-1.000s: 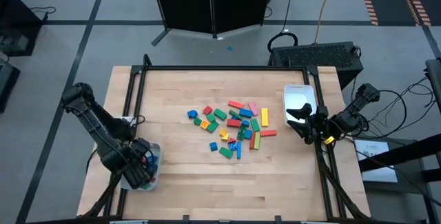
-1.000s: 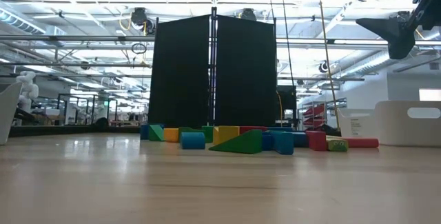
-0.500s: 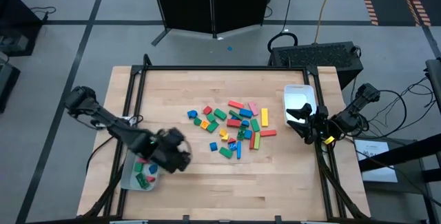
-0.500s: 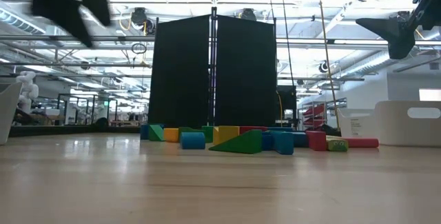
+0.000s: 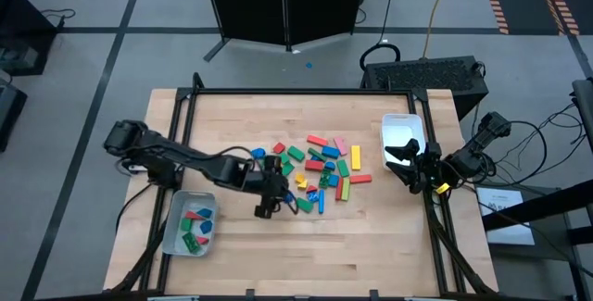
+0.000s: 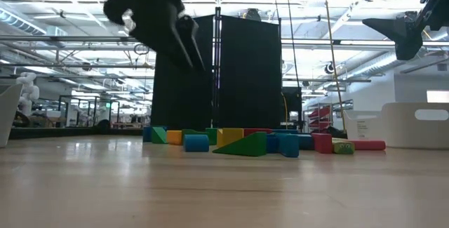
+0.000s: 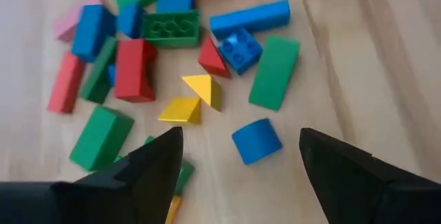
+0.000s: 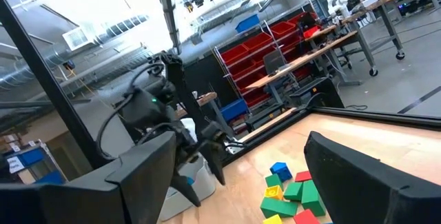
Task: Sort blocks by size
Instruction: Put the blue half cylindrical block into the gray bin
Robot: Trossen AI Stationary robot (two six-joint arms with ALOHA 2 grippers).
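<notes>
Several blocks (image 5: 315,167) in red, green, blue, yellow and pink lie scattered on the wooden table's middle; the left wrist view shows them close up, with a blue rounded block (image 7: 256,140) nearest. My left gripper (image 5: 267,206) hovers open above the pile's near left side, fingers slanting down, touching nothing; in the low view it (image 6: 189,45) hangs well above the table. A grey tray (image 5: 172,242) at the near left holds a few blocks (image 5: 195,226). My right gripper (image 5: 400,167) waits open at the right edge, raised.
A white tray (image 5: 400,119) stands at the far right, beside my right gripper. Black frame rails (image 5: 296,91) run along the table's far and side edges. A black screen (image 6: 217,74) stands behind the far edge. Bare wood lies along the near edge.
My left gripper has swung from above the grey tray at the near left toward the table's right, to the block pile, sinking a little and rolling about its own axis. The tray and its blocks now show uncovered.
</notes>
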